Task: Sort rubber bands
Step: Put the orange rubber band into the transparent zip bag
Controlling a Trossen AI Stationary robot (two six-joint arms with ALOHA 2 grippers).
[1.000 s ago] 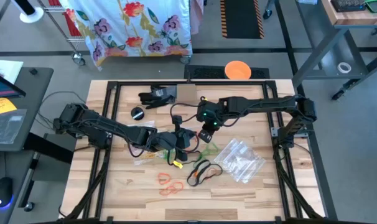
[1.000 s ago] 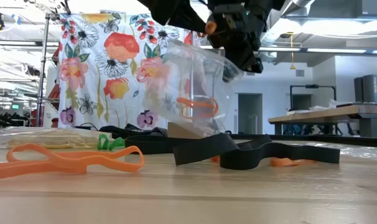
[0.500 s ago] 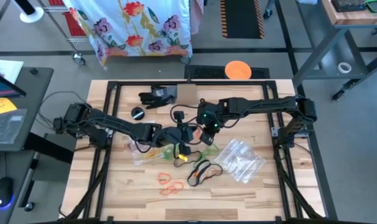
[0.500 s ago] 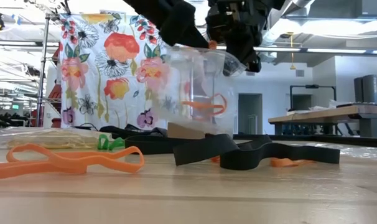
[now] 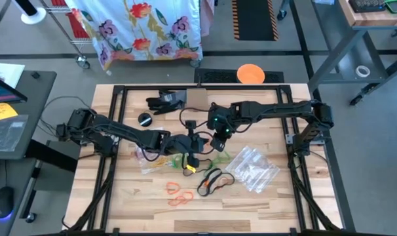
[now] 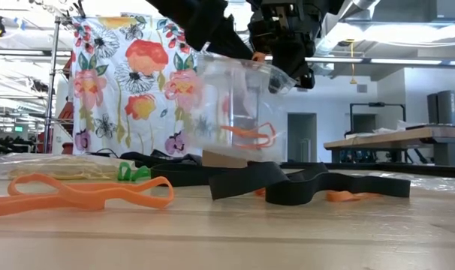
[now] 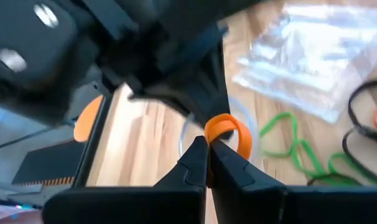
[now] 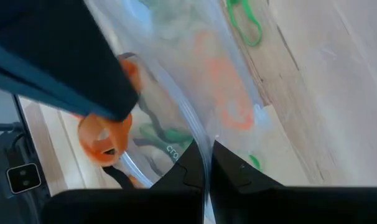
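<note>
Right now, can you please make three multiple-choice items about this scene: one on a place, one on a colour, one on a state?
1. Where is the clear bag with an orange band inside?
A. held above the table
B. flat on the table
C. on the floor

2. What colour is the band in the left pincer?
A. green
B. black
C. orange

3. The right pincer is:
A. wide open
B. shut on the bag's edge
C. out of view

Key: 1 A, the low view shows it hanging clear; 2 C, left wrist view; 3 B, right wrist view.

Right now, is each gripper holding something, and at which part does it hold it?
The left gripper pinches an orange rubber band at one end of its loop. The right gripper grips the clear plastic bag by its upper rim, holding it above the table.
</note>
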